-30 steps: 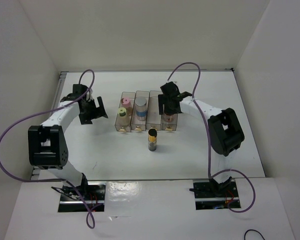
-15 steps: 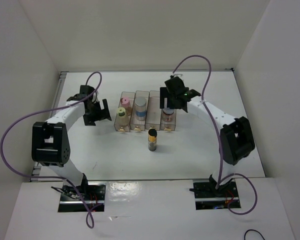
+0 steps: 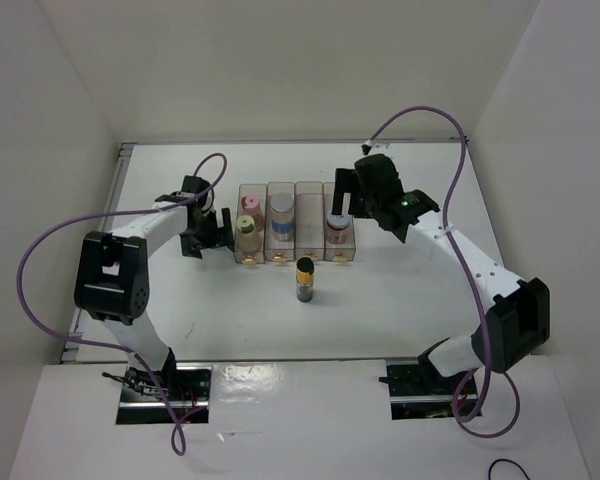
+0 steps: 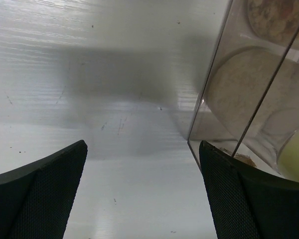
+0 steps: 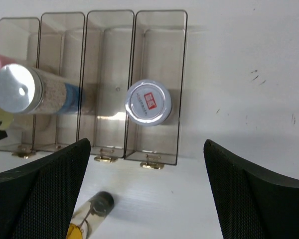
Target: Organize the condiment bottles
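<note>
The dark jar [image 3: 304,280] with its black-gold top stands upright on the table [image 3: 410,300] just in front of the bins [image 3: 309,222], facing the third bin, which holds nothing. We judge it the one jar left to place. It looks small, stiff and probably light. Its smooth round sides could slip, and it could tip under a sideways nudge, so we would pinch it across the body below the cap, squarely from above.

The other jars sit inside the bins. The pink jar [image 3: 248,203] and yellow-green jar [image 3: 245,225] are in the leftmost, the pale-capped jar [image 3: 281,208] in the second, and the lavender jar [image 3: 337,217] in the rightmost.

Our right gripper [image 5: 146,149] hovers over the rightmost bin, fingers spread wide and holding nothing. Our left gripper [image 4: 142,149] sits low just beside the leftmost bin's outer wall, fingers likewise wide apart and empty.
</note>
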Robot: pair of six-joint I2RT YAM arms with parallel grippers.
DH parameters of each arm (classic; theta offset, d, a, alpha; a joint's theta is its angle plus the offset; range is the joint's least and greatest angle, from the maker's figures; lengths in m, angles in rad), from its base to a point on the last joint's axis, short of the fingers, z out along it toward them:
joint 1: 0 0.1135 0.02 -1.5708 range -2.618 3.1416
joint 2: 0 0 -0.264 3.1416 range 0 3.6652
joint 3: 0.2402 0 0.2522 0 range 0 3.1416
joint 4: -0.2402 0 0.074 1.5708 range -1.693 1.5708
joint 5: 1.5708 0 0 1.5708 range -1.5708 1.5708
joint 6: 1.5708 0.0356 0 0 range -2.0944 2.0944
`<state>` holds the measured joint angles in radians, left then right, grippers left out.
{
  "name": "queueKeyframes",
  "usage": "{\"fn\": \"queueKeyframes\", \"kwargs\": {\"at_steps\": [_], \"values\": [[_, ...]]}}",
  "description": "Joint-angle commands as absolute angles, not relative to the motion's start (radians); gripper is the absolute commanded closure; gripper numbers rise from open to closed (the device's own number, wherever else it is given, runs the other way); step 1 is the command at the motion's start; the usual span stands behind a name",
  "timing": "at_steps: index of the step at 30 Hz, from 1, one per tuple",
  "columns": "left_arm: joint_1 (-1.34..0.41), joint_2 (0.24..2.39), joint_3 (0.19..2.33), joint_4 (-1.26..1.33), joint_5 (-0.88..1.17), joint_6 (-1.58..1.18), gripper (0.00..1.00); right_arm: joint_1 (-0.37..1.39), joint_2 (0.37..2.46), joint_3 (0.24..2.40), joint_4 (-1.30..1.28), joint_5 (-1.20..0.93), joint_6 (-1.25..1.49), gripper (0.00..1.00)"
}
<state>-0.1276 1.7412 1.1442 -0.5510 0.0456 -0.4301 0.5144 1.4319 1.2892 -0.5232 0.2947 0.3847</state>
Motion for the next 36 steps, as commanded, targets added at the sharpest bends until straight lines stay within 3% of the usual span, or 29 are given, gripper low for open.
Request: {"fn": "queueKeyframes", "kwargs": {"at_steps": [1, 8, 16, 24, 36], "values": [[-0.150, 1.752, 1.158, -0.535, 0.032, -0.456, 0.01, 0.514, 1.372, 1.246, -0.529, 0.230, 0.397, 0.02], [-0.150, 1.752, 1.158, -0.546, -0.029, -0.466, 0.01, 0.523, 1.275, 1.181, -0.503, 0.135, 0.379, 0.02], [-0.138, 1.733, 1.167, -0.575, -0.072, -0.485, 0.00, 0.715, 1.252, 1.241, -0.494, 0.140, 0.301, 0.02], [-0.101, 1.626, 1.167, -0.598, -0.072, -0.485, 0.00, 0.792, 1.235, 1.154, -0.453, 0.060, 0.230, 0.02], [-0.092, 1.530, 1.167, -0.627, -0.072, -0.494, 0.00, 0.925, 1.290, 1.095, -0.445, 0.138, 0.241, 0.02]]}}
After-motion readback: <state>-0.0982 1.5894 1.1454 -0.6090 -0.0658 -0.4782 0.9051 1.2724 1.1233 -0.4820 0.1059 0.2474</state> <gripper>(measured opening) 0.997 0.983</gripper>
